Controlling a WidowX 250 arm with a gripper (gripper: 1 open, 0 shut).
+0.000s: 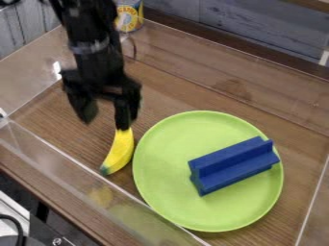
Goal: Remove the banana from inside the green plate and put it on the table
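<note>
The banana [118, 151] is lying on the table [193, 86], in the lower left of the frame, just outside the left rim of the green plate [174, 163]. It appears to be touching or nearly touching that rim, though the exact contact is hard to tell from this angle. No part of it is resting inside the plate. Judging by how things lie, the main work of the task looks done: the fruit is out of the plate and sitting on the wood surface between the plate and the clear acrylic wall [52, 183] at the lower left.

The gripper [107, 110] is hanging above the banana, in the left centre of the frame, pointing downward. Its two dark fingers are standing wide apart and holding nothing; the tip of the right one is reaching down to the banana's upper end. What seems to be left is only for the arm to be clearing away from the spot.

The banana's long axis is running roughly up and down in the picture, leaning slightly, with its upper end pointing toward the gripper and its lower, greenish tip pointing toward the bottom left corner near the acrylic wall. Its curve is bowing toward the plate.

A blue block [233, 163] is sitting inside the plate, on its right half, well apart from the banana.
</note>
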